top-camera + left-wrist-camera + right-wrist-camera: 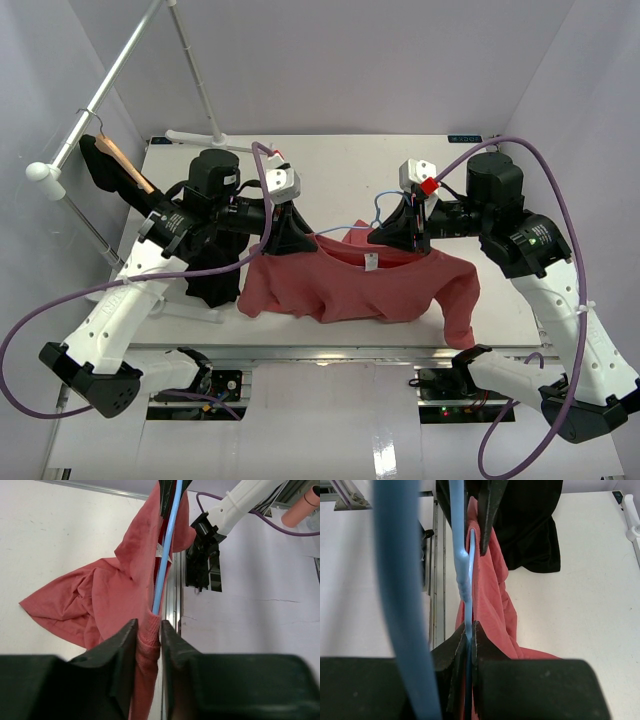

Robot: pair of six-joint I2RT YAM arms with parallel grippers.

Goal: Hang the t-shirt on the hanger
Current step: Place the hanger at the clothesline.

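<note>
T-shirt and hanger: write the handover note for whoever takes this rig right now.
Left hand: closed on the t-shirt at its shoulder cloth, where the hanger wire runs into it.
Right hand: shut on the hanger wire, shirt cloth beside it.
Position: shirt held up between both hands, lower part resting on the table; black garment lies to its left.
Done: hanger partly inside the shirt.
Left: seat both shoulders on the wire, then probably release.

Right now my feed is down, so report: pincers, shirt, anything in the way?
Left pincer clamps edge of faded-red cloth t-shirt. Right pincer shut on light-blue wire hanger. Black cloth garment lies beside, not blocking.
</note>
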